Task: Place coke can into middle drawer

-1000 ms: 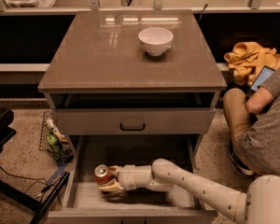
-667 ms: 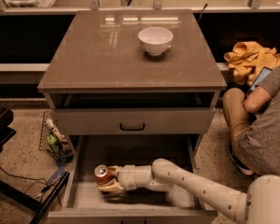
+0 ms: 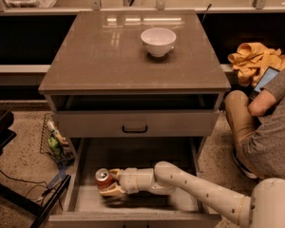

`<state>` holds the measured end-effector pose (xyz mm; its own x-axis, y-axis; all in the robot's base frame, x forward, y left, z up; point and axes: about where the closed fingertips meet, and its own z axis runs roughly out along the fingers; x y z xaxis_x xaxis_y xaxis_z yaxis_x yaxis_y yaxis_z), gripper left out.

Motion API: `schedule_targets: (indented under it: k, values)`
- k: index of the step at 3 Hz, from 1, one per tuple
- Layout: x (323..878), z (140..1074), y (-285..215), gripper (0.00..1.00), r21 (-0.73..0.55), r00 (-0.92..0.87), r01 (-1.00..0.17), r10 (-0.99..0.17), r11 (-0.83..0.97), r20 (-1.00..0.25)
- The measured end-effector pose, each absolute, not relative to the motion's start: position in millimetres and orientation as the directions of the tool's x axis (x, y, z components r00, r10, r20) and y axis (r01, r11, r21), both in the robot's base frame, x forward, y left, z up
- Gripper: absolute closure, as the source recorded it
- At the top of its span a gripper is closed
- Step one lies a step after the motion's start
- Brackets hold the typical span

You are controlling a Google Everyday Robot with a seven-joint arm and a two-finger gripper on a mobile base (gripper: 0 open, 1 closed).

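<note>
The coke can [image 3: 102, 177] is red-orange with a silver top and stands upright at the left of the open middle drawer [image 3: 88, 201]. My gripper [image 3: 112, 183] is inside that drawer, reaching in from the right, with its pale fingers [image 3: 113, 189] around the can's right side. The can seems to rest on the drawer's pale floor. My white arm [image 3: 204, 192] stretches across the drawer from the lower right.
The upper drawer [image 3: 135, 123] with a small black handle is slightly pulled out above. A white bowl [image 3: 158, 41] sits on the cabinet top [image 3: 95, 56]. A seated person [image 3: 266, 127] is at the right. A wire basket [image 3: 53, 141] and cables lie at the left.
</note>
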<state>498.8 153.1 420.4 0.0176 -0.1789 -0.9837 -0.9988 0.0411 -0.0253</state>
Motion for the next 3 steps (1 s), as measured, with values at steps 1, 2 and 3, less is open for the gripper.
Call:
schedule_targets:
  k: [1, 2, 3]
  values:
    - [497.7, 420.6, 154.9, 0.04, -0.024, 0.017, -0.999, -0.177, 0.038, -0.984]
    - [497.1, 420.6, 156.0, 0.00, -0.024, 0.017, -0.999, -0.177, 0.036, -0.984]
    - [497.1, 420.6, 156.0, 0.00, -0.024, 0.017, -0.999, -0.176, 0.036, -0.984]
